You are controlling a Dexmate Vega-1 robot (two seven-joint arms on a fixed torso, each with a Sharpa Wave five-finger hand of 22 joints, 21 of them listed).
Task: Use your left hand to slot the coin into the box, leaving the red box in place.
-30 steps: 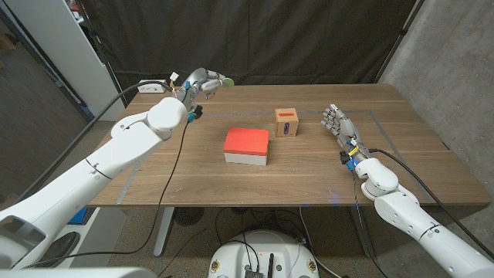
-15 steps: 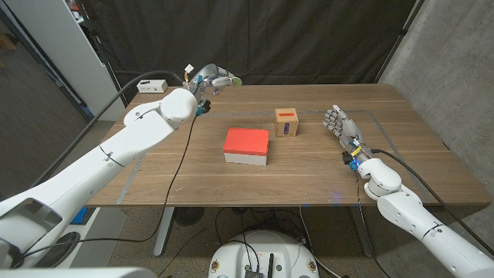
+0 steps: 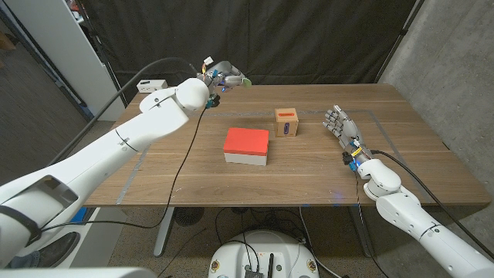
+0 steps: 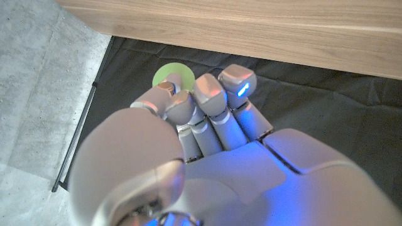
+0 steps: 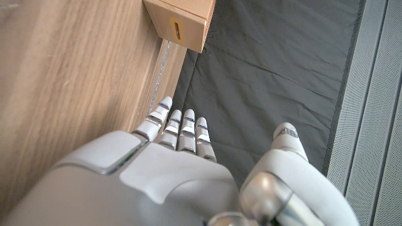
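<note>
My left hand (image 3: 221, 77) hangs above the table's far edge, left of centre, pinching a pale green coin (image 3: 243, 80) at its fingertips; the coin (image 4: 173, 78) shows beyond the curled fingers (image 4: 210, 94) in the left wrist view. The small wooden box (image 3: 286, 122) with a red slotted top stands right of centre on the table; its side (image 5: 179, 22) appears in the right wrist view. A red box (image 3: 247, 145) with a white base lies at the middle. My right hand (image 3: 340, 126) hangs above the table at the right, fingers apart, holding nothing, close beside the wooden box.
A small white device (image 3: 152, 86) lies at the far left corner of the wooden table (image 3: 309, 174). A black curtain (image 3: 309, 38) hangs behind the table. A cable runs along my left arm over the table's left side.
My left hand has carried the coin to the right along the far edge, nearer to the wooden box. The right hand and both boxes have stayed where they were.
</note>
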